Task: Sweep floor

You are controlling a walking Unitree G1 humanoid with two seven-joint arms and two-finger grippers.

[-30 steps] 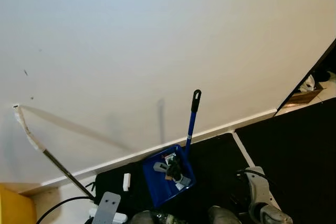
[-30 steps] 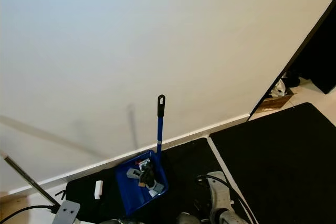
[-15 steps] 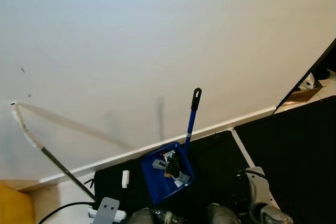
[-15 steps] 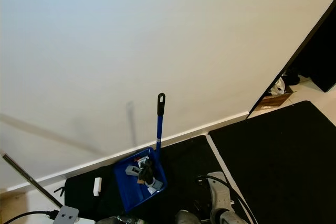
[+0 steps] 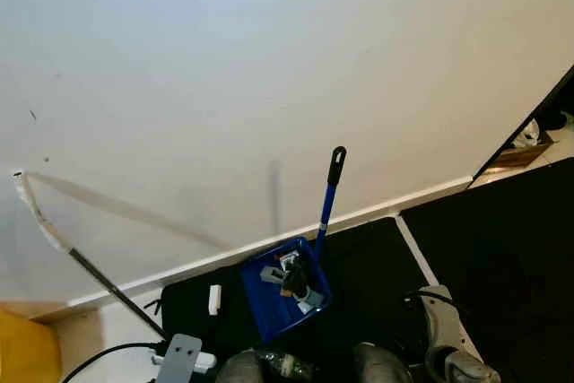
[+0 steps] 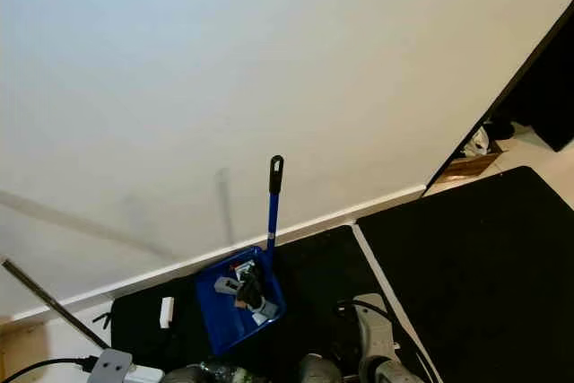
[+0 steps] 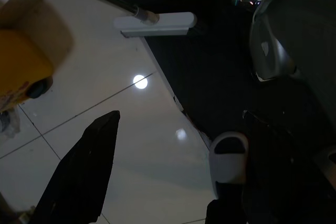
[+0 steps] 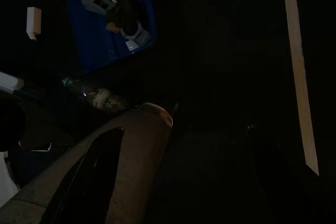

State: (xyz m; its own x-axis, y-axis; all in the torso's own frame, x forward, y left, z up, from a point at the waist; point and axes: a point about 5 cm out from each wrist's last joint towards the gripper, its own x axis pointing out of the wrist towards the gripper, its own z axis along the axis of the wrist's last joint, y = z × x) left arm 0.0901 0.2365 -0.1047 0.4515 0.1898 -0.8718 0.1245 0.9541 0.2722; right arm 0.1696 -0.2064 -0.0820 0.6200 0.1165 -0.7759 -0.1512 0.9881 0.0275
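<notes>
A thin taped pole (image 5: 54, 230) is seen leaning on the wall at left; the blue dustpan (image 5: 282, 298), loaded with scraps, stands on the black mat by the baseboard; its stiff, light upright handle (image 5: 329, 199) is best taken near the black tip; both grippers' fingers stand open and empty.

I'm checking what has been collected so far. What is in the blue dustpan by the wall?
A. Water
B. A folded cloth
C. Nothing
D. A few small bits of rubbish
D: the blue dustpan holds several small grey, white and dark scraps of rubbish, its handle standing upright.
</notes>
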